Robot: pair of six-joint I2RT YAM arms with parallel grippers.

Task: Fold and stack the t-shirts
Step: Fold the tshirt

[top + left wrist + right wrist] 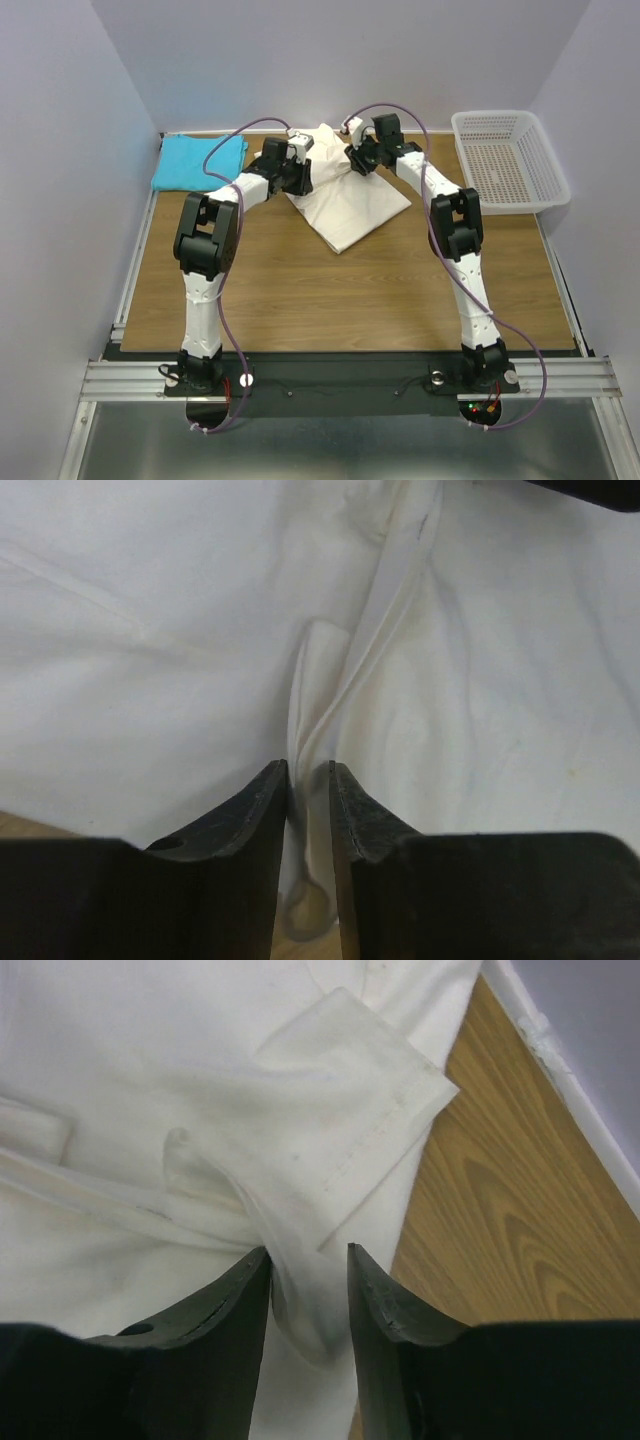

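Toward the upper centre of the top view, we have both arms bent over the cream-white t-shirt (350, 210), which lies rumpled on the wooden table (350, 290). Our left gripper (308, 772) has its fingers parting, letting go of a thin ridge of cloth along a hem. Our right gripper (308, 1255) is opening, letting go of a bunched fold beside the sleeve, near the table's edge. We judge both grippers are opening to release the shirt. At upper left the turquoise t-shirt (198, 162) lies as a neat rectangle, and the mesh basket (497, 116) sits at upper right; neither blocks us
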